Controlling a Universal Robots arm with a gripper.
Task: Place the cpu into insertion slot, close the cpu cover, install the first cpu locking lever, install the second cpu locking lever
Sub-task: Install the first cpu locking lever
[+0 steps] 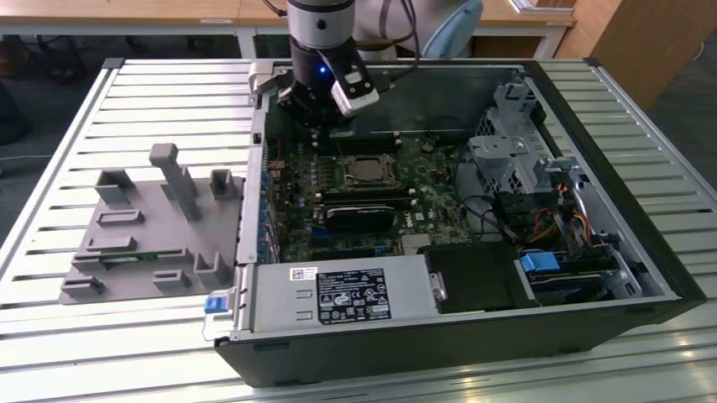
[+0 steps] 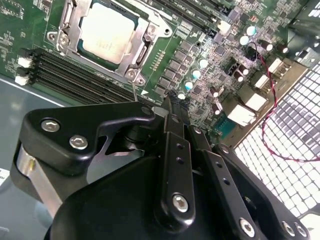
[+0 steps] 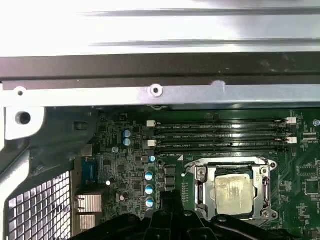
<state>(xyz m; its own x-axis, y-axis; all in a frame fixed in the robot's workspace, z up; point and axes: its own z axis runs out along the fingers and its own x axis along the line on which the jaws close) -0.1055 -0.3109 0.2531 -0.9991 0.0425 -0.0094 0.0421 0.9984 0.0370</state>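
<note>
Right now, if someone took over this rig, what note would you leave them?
Pincer: shut, empty, hovering over the board beside the slot.
Cpu: seated in the slot.
Cover: lying down over the cpu's edges.
Done, as it looks: cpu placed, cover closed.
Left: the levers; I cannot tell whether either is latched.

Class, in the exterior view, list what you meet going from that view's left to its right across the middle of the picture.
Grey plastic fixture → cpu on the green motherboard → silvery drive cage → black case wall.
</note>
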